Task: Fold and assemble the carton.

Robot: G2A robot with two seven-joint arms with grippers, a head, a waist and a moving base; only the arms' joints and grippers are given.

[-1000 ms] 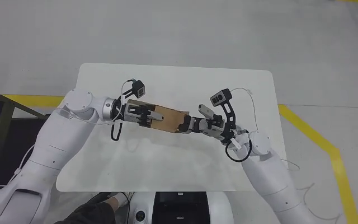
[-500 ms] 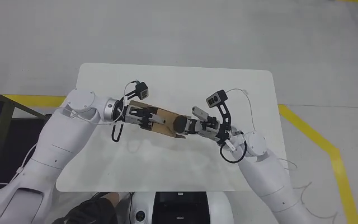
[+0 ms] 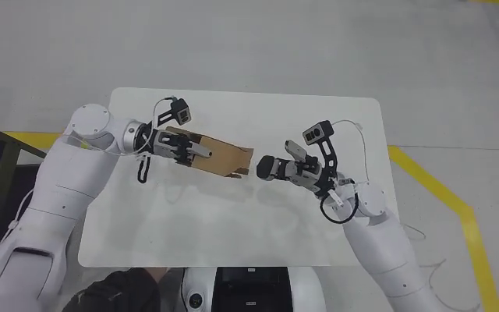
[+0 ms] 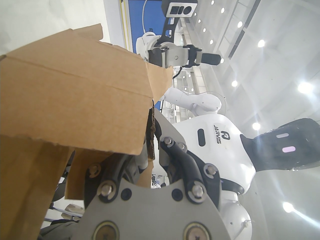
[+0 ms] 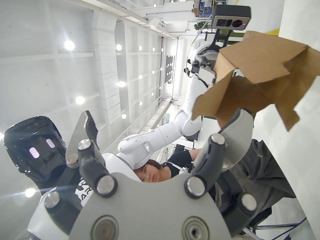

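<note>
A brown cardboard carton is held above the white table, partly unfolded, with loose flaps at its right end. My left gripper is shut on the carton's left part. In the left wrist view the carton is close up, and its edge is pinched in the gripper. My right gripper hangs just right of the flaps, not touching them. In the right wrist view it is open with nothing between its fingers, and the carton lies beyond them.
The table's right edge runs close behind the right arm. A dark frame stands off the table's left side. Bare tabletop stretches in front of both arms.
The right gripper moved off the carton's flap end and drew back to the right. The left arm carried the carton a little left and toward the table's far side.
</note>
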